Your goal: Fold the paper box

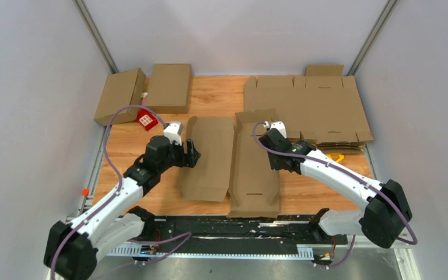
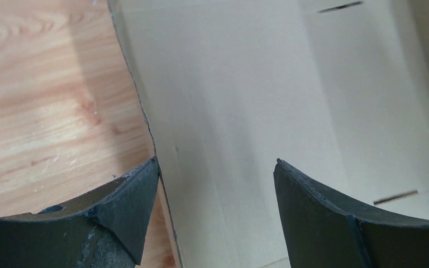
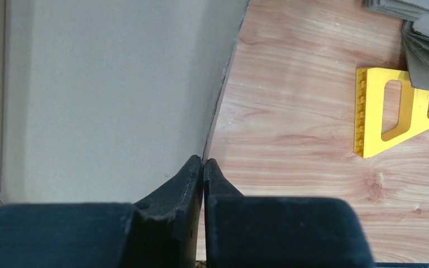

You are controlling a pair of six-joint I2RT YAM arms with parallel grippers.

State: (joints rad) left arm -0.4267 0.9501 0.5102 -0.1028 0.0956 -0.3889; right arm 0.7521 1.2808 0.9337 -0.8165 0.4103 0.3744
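Item: paper box [image 1: 254,175], side-panel grasp apparently in hand; right claw [image 3: 203,163] pinches its right edge, left claw [image 2: 217,167] spread astride left edge, likely needing closure next.

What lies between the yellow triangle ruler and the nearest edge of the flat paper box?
Only bare wooden table: the right wrist view shows nothing else between the yellow triangle ruler and the flat paper box.

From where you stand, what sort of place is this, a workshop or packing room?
Probably a robot test cell for box folding: a wooden table walled by white panels, a left arm and right arm bolted at its near edge, and a flat paper box between them beside a stack of cardboard blanks.
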